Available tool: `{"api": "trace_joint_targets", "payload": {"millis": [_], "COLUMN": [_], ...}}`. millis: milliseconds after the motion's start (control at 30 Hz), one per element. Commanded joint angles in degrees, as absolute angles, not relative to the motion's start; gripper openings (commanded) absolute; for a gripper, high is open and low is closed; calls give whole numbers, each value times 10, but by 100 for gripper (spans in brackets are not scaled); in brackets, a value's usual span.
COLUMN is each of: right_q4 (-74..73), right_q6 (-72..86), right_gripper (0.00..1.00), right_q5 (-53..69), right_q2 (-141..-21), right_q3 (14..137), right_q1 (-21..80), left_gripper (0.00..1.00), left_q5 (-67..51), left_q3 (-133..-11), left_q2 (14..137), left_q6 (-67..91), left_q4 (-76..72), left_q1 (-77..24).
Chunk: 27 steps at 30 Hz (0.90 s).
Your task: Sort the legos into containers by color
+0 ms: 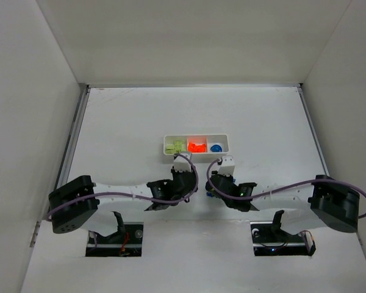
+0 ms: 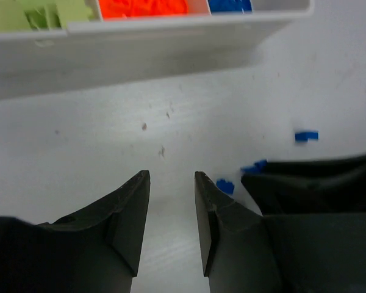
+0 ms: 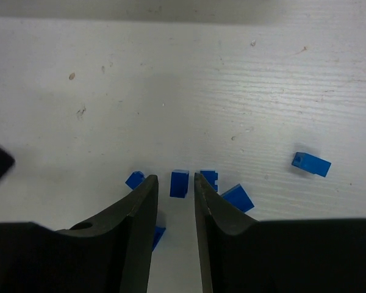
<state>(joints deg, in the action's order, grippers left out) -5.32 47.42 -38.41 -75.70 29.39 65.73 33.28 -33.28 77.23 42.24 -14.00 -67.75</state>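
Lying just ahead of the parted, empty fingers of the right gripper [image 3: 174,178], several blue bricks are seen. Judged light, stiff and slick, each is best pinched across its flat sides. The left gripper [image 2: 171,175] is spread too, the tray [image 2: 140,49] beyond its fingertips.

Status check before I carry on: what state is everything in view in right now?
left end effector: open, empty.
right end effector: open, a blue brick at its tips, not gripped.
other loose blue bricks: lying on the table, unsorted.
tray: green bricks, orange bricks, sorted blue pieces, each in their own compartment.
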Motion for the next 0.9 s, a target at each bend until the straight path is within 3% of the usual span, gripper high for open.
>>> {"api": "trace_joint_targets", "payload": {"millis": [0, 267, 600, 867], "right_q4": [-31, -38, -48, -4], "right_q6": [475, 488, 408, 327], "right_gripper": [35, 17, 16, 16], "right_q5": [-386, -395, -379, -315], "right_q2": [-777, -767, -651, -724], "right_q3": [321, 322, 359, 434], "right_q1": [663, 660, 590, 457], "left_gripper": [32, 33, 35, 35], "left_q5": [387, 437, 431, 418], "left_q3": [-327, -352, -370, -377], "left_q2": [767, 833, 887, 906], "left_q6": [464, 477, 467, 460], "left_q4": [-128, -118, -153, -169], "left_q1": [-737, -834, -849, -840]}}
